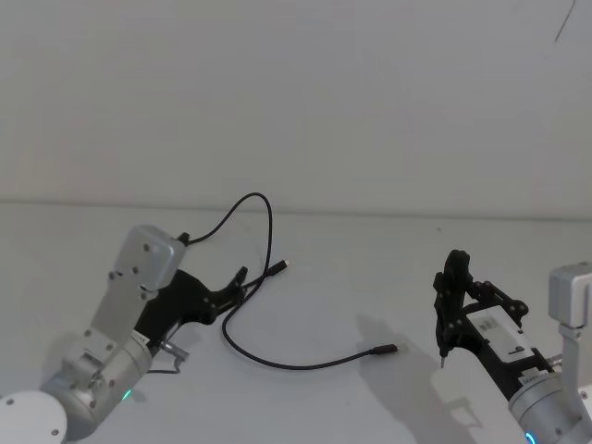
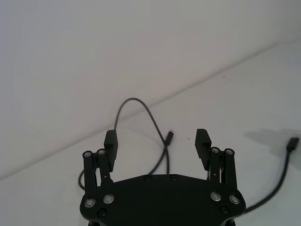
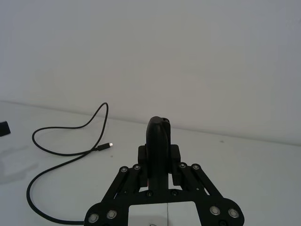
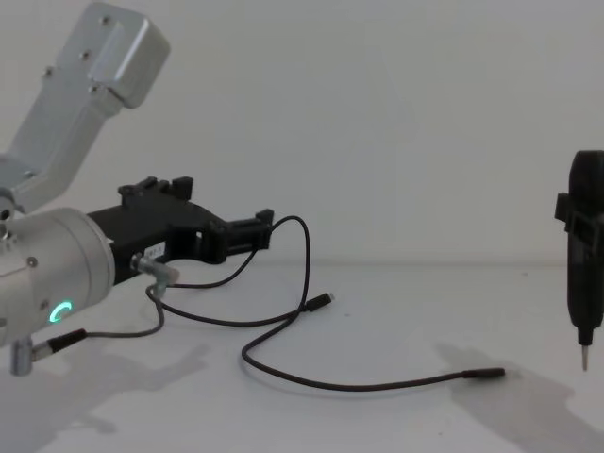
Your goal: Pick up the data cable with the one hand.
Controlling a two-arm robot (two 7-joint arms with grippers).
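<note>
Left gripper (image 2: pixel 156 137) is hovering open at the near left, the cable (image 1: pixel 271 231) lying just ahead, looping toward the middle. Lowering squarely over one strand before closing is looking wisest. Right gripper (image 3: pixel 159 165) is clasping a black tool (image 3: pixel 158 129), near right.

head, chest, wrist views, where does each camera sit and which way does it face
head view: high up, looking forward and down at the table; both arms show, left claw by the data cable, right claw apart.
chest view: low, looking across the table to the wall; left arm large, right claw at the edge.
left wrist view: behind the open left claw, facing the cable.
right wrist view: behind the shut right claw, facing the wall.
shared: all four catch the cable.
</note>
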